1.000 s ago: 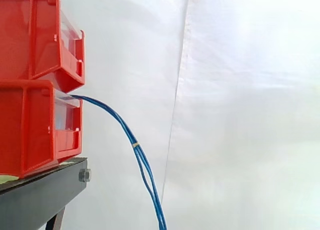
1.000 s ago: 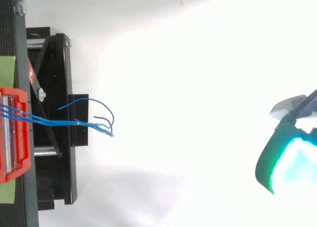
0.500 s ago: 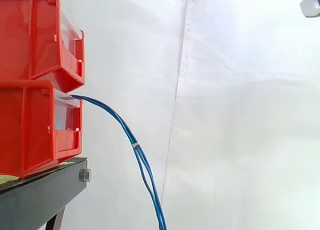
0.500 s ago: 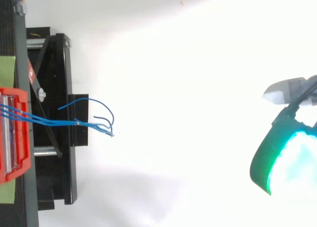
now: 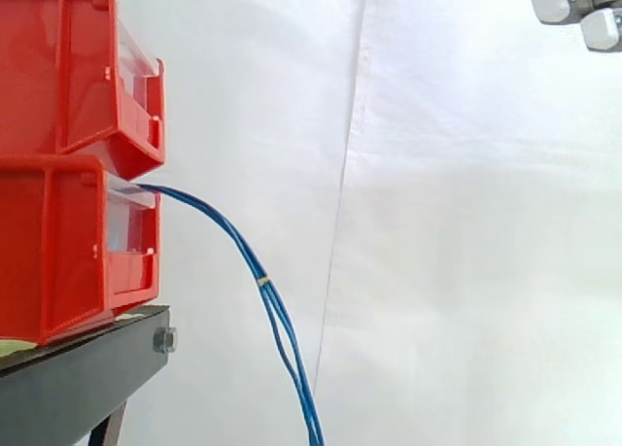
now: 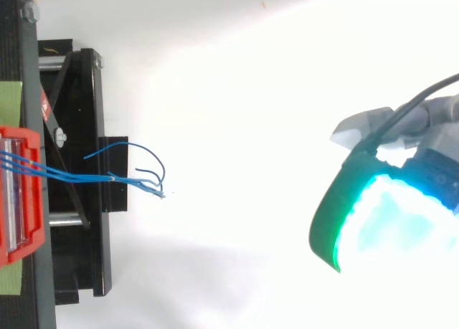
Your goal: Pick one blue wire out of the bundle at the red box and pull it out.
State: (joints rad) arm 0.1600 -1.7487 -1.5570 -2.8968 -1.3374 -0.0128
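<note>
Several thin blue wires [image 5: 233,240] leave the front of the lower red bin [image 5: 68,257] and droop to the bottom edge of the side view, bound by a pale tie [image 5: 263,282]. From above, the blue wires [image 6: 72,175] run right from the red bin [image 6: 20,139] and fan out into loose curled ends [image 6: 154,173]. My hand [image 5: 575,9] enters at the top right corner of the side view, high above and far right of the wires. In the top view the hand [image 6: 387,221] glows green and cyan at the right, well apart from the wire ends.
A second red bin [image 5: 73,72] sits stacked on the lower one. Both rest on a black stand [image 5: 83,378], whose frame [image 6: 79,178] lies under the wires in the top view. A white curtain [image 5: 466,232] hangs behind, with open space between hand and bins.
The hand has moved left toward the wires, coming further into both views. The wires and bins have not moved.
</note>
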